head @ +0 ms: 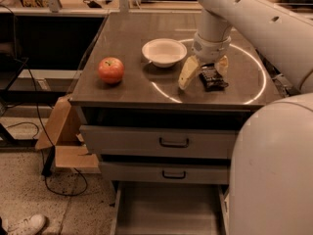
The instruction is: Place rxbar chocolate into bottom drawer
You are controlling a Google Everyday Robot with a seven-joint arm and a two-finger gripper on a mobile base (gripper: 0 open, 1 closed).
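grasp | gripper (205,71) set astride rxbar chocolate (213,78) on bench (127,89) | fingers (188,75) spread wide, nothing gripped | bar to be centred, then pinched

The robot's gripper (204,77) stands low over the cabinet top (132,33), its pale fingers (188,75) spread to either side of the rxbar chocolate (213,78) (black wrapper, lying flat). A white bowl (164,52) sits just left and slightly farther back; an apple (111,70) lies well left. Below, the bottom drawer (166,212) stands pulled out.
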